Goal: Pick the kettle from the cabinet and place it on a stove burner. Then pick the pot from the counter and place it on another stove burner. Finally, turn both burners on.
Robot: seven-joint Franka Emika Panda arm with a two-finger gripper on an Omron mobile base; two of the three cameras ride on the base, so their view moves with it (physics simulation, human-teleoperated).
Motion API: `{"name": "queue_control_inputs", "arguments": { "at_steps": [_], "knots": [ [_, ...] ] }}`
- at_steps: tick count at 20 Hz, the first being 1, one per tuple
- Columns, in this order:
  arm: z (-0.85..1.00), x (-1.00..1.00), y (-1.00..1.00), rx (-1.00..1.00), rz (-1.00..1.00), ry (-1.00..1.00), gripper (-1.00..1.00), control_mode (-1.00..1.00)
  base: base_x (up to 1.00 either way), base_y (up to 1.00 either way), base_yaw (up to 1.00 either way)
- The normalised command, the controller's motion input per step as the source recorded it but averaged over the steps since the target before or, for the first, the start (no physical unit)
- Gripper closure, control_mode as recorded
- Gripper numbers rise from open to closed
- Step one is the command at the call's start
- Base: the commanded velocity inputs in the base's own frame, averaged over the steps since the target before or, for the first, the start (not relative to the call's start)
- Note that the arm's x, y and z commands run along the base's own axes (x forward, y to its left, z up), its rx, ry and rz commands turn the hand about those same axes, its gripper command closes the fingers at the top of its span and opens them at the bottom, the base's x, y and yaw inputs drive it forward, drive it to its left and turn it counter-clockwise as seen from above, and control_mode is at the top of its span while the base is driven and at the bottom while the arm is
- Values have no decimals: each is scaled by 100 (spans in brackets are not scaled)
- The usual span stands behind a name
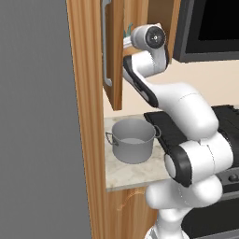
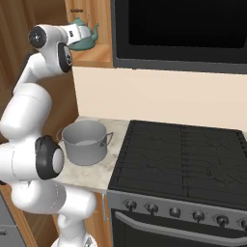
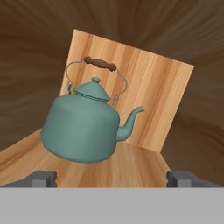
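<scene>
One step of three is under way — fetching the kettle (image 3: 83,127) from the cabinet (image 1: 113,70).
Pincer (image 3: 112,178) spread wide and empty, its tips apart on either side of the kettle, which sits on the cabinet shelf just ahead. Next, I judge, it must advance and close on it. Base views add the pot (image 2: 85,142) on the table (image 2: 103,171) beside the stove burners (image 2: 181,157) — the hand view adds the kettle's handle and spout.

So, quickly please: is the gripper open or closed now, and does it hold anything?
Gripper: open, holding nothing; its fingertips stand wide apart just in front of the kettle on the cabinet shelf.
</scene>
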Motion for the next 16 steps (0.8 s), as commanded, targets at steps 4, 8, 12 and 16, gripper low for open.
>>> {"name": "queue_control_inputs", "arguments": {
  "at_steps": [4, 8, 12, 16],
  "knots": [
    [0, 23, 0, 1, 0, -1, -100, -100, 0, 0, 0],
    [0, 16, 0, 0, 0, -3, -100, -100, 0, 0, 0],
    [0, 9, 0, 0, 0, -5, -100, -100, 0, 0, 0],
    [0, 11, 0, 1, 0, -5, -100, -100, 0, 0, 0]
  ]
}}
